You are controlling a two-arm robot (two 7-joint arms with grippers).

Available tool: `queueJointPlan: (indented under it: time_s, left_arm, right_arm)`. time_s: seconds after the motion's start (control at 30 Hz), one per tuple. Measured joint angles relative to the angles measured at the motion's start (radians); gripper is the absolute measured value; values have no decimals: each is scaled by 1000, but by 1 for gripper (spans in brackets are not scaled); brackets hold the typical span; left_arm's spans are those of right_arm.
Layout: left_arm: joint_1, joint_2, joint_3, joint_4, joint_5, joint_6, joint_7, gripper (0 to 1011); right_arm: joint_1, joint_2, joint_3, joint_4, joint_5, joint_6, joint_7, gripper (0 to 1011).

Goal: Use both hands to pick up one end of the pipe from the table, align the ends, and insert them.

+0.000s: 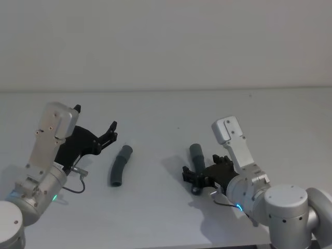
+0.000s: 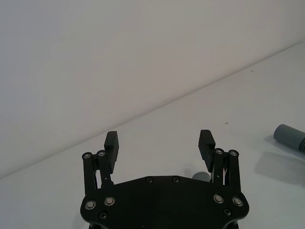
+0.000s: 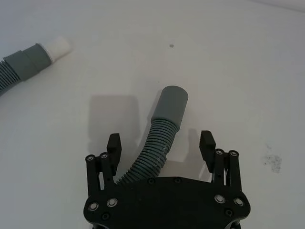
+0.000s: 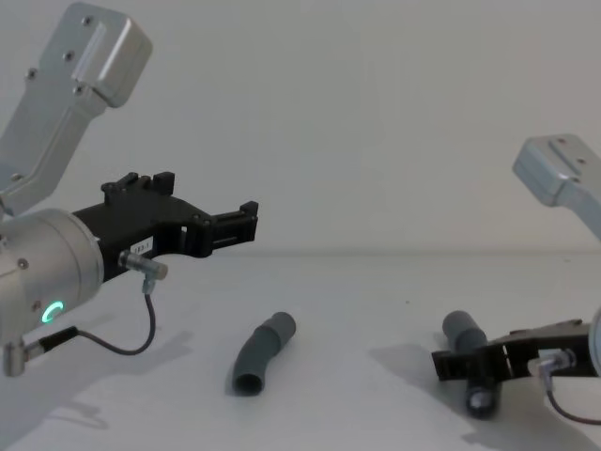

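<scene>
The plain matte white table (image 1: 166, 111) carries two short dark grey ribbed hose pieces, well apart from each other, both in the half towards the near edge. The left hose piece (image 1: 119, 167) lies free a little left of the table's middle, slightly bent, its smooth wider cuff turned towards the far edge and ending in a narrow whitish tip (image 3: 58, 46); its other, open end faces the near edge. Nothing touches it.

The black angular left gripper (image 2: 159, 147) hangs in the air above the left part of the table, clear of the surface, on a silver cylindrical arm (image 4: 42, 272) with a green ring light (image 4: 52, 311). Its fingers (image 2: 112, 143) are spread wide with nothing between them, and it sits beside the left hose piece rather than over it.

The black right gripper (image 3: 159, 143) is down low at the table, right of the middle and close to the near edge. Its jaws stand spread, and the right hose piece (image 1: 196, 153) runs between them — the ribbed body passes nearer one finger (image 3: 113, 144) than the other, and no firm pinch shows. The piece's smooth grey cuff (image 3: 171, 102) sticks out past the fingertips towards the far edge. Seen from the chest, that cuff tilts upward, and the hose's other end shows at the near side of the gripper.
</scene>
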Motion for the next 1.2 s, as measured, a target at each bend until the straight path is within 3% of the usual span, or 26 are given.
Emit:
queueJointPlan:
  time_s: [0.1, 0.4, 0.47, 0.83, 1.2]
  left_arm:
    - [0, 0, 0, 0, 0, 0, 0, 1002]
    - [0, 0, 0, 0, 0, 0, 0, 1001]
    - [0, 0, 0, 0, 0, 0, 0, 1001]
    - [0, 0, 0, 0, 0, 0, 0, 1001]
    - [0, 0, 0, 0, 0, 0, 0, 1001]
  right_arm:
    - [4, -3, -1, 8, -3, 5, 1, 972]
    - [16, -13, -2, 29, -9, 10, 3, 746]
    - [18, -15, -2, 32, -10, 11, 3, 638]
    - [22, -19, -3, 40, -14, 13, 5, 300]
    - [22, -19, -1, 42, -18, 8, 5, 246]
